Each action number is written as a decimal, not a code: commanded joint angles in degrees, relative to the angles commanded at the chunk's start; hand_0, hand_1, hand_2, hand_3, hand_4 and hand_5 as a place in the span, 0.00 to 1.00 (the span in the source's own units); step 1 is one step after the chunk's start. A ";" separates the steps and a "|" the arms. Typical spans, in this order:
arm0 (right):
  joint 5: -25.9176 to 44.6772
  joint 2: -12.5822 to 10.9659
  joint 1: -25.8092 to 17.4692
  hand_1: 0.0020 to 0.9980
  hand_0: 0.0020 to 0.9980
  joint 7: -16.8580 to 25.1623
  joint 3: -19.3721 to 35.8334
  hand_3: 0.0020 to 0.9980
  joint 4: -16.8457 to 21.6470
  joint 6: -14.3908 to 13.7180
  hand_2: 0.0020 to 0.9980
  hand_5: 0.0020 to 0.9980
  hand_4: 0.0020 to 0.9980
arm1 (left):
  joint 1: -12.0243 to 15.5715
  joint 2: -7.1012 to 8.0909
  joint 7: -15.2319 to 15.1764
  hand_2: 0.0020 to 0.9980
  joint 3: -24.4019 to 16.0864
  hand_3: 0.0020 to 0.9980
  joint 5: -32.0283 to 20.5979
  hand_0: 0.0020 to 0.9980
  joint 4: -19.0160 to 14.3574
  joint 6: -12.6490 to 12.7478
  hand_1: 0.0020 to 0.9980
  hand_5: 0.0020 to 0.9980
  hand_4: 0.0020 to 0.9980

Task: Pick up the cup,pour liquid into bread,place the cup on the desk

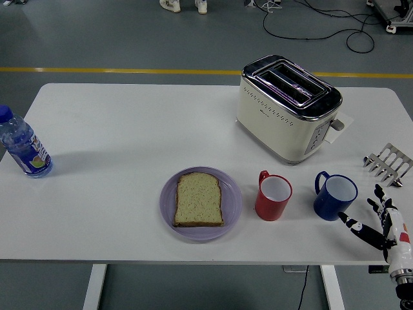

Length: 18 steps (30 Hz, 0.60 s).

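While the right hand point(381, 223) hovered at the bench's point(116, 129) near right corner, its fingers point(352, 223) were spread apart and held nothing, one tip just beside the blue cup point(335, 196). Head view: the red cup point(273, 196) stood upright between the blue cup and the purple plate point(169, 213) (one bread slice point(199, 199) lay flat on it). Behind the cups sat a cream toaster point(288, 106). Metal rack point(388, 164) at right edge; water bottle point(23, 145) at far left.
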 joint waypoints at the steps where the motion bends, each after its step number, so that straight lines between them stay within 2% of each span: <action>1: 0.00 0.07 0.17 0.90 0.99 0.07 -0.26 1.00 -0.10 -0.04 1.00 0.17 1.00 | 0.01 0.00 0.00 0.64 0.00 0.53 -0.01 0.65 0.00 0.00 0.64 0.76 0.29; 10: -0.06 1.29 2.85 0.90 0.99 0.37 -2.09 1.00 -1.65 -0.67 1.00 0.16 1.00 | 0.33 -0.07 0.01 0.64 0.49 0.53 -0.16 0.65 0.04 0.00 0.64 0.76 0.29; 18: 1.48 2.31 5.98 0.90 1.00 1.08 -4.02 1.00 -5.18 -1.53 1.00 0.15 1.00 | 0.73 -0.04 0.01 0.64 0.81 0.53 -0.35 0.65 0.09 0.04 0.64 0.76 0.29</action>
